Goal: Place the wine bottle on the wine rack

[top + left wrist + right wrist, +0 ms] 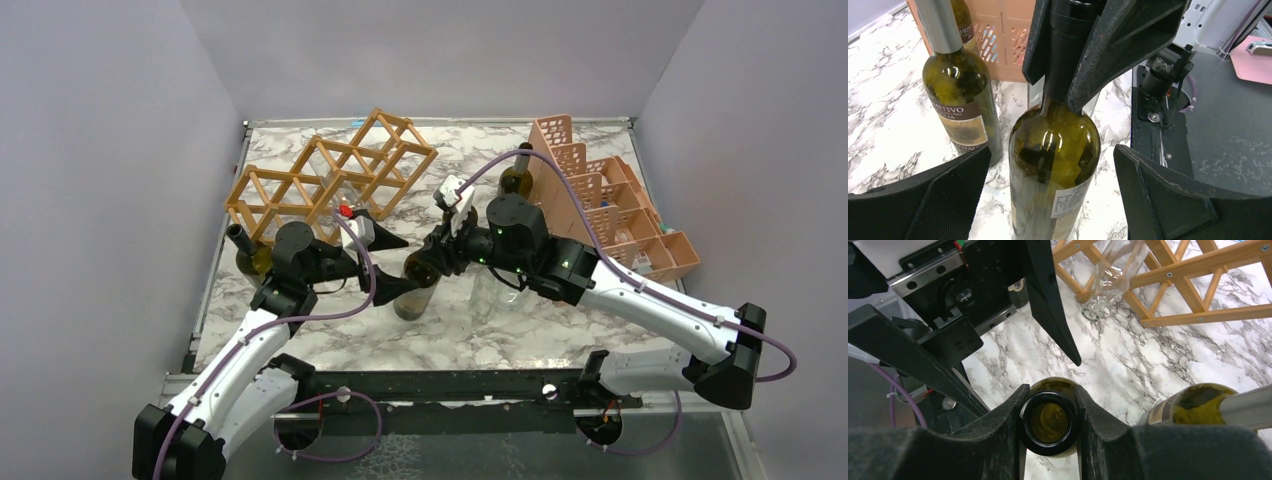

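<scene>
A dark green wine bottle (414,287) stands upright on the marble table. My right gripper (438,254) is shut on its neck from the side; the right wrist view shows the open mouth of the wine bottle (1049,422) clamped between both fingers of the right gripper (1049,432). My left gripper (1053,197) is open, its fingertips just short of the wine bottle (1055,150). The light wooden wine rack (330,175) stands behind at the back left, its lattice (1193,285) just beyond the bottle.
A pink plastic crate (605,195) stands at the back right with a labelled green bottle (960,100) in front of it. A clear bottle (1110,275) lies in the rack. Another green bottle (246,252) stands by the left arm.
</scene>
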Action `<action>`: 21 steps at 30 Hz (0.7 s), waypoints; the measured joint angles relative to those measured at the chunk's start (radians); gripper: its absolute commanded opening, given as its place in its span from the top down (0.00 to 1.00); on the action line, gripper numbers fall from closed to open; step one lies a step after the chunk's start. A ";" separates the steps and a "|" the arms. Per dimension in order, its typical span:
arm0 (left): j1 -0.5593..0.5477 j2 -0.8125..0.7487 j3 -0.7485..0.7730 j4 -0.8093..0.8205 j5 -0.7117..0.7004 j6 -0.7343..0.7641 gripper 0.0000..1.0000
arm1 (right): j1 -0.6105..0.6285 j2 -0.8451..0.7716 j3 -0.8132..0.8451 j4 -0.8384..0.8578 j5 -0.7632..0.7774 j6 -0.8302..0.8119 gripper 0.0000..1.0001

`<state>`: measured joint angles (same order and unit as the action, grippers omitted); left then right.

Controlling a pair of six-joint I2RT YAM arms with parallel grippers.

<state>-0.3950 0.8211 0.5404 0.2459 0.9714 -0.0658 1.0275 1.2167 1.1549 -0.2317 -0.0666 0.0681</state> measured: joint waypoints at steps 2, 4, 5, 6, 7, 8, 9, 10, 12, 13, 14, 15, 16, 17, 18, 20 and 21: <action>-0.003 0.000 0.000 0.000 -0.001 0.000 0.01 | 0.000 -0.001 0.001 0.005 -0.019 0.000 0.99; -0.005 0.000 0.000 0.000 -0.010 0.000 0.01 | 0.000 -0.002 0.004 0.006 -0.043 0.001 0.99; -0.005 0.000 0.000 0.000 -0.012 0.000 0.01 | 0.000 -0.002 0.006 0.007 -0.055 0.001 0.99; -0.005 0.000 0.000 0.000 -0.012 0.000 0.01 | 0.000 -0.002 0.010 0.007 -0.067 0.001 0.99; -0.005 0.000 0.000 0.001 -0.010 -0.001 0.01 | 0.000 -0.002 0.016 0.006 -0.078 -0.001 0.99; -0.005 -0.002 0.000 0.003 -0.006 -0.003 0.01 | 0.000 -0.002 0.021 0.006 -0.086 -0.003 0.99; -0.005 -0.003 0.000 0.004 -0.003 -0.003 0.01 | -0.001 -0.002 0.027 0.006 -0.093 -0.006 0.99; -0.006 -0.006 0.000 0.005 0.004 -0.003 0.01 | -0.001 -0.001 0.038 0.006 -0.103 -0.010 0.99; -0.007 -0.011 -0.002 0.007 0.015 -0.004 0.01 | -0.002 -0.001 0.063 0.008 -0.123 -0.014 0.99; -0.007 -0.017 -0.004 0.008 0.017 -0.004 0.01 | -0.002 -0.001 0.079 0.013 -0.135 -0.017 0.99; -0.007 -0.024 -0.006 0.011 0.021 -0.003 0.01 | -0.002 -0.001 0.092 0.019 -0.146 -0.017 0.99; -0.007 -0.028 -0.007 0.011 0.024 -0.003 0.01 | -0.002 -0.001 0.105 0.026 -0.158 -0.017 0.99; -0.007 -0.032 -0.008 0.012 0.029 -0.003 0.01 | -0.001 -0.001 0.118 0.036 -0.170 -0.016 0.99; -0.007 -0.032 -0.008 0.014 0.033 -0.002 0.01 | -0.001 -0.001 0.128 0.050 -0.182 -0.016 0.99; -0.007 -0.032 -0.008 0.015 0.036 -0.002 0.01 | -0.001 -0.001 0.138 0.060 -0.191 -0.016 0.99; -0.007 -0.031 -0.008 0.014 0.040 -0.002 0.04 | -0.001 -0.001 0.153 0.087 -0.210 -0.013 0.99; -0.007 -0.031 -0.008 0.014 0.046 0.000 0.06 | -0.002 -0.002 0.155 0.100 -0.214 -0.013 0.99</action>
<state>-0.4023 0.7902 0.5320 0.2600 1.0176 -0.0658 1.0260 1.2148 1.3098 -0.1318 -0.2806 0.0547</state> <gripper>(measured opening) 0.984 0.362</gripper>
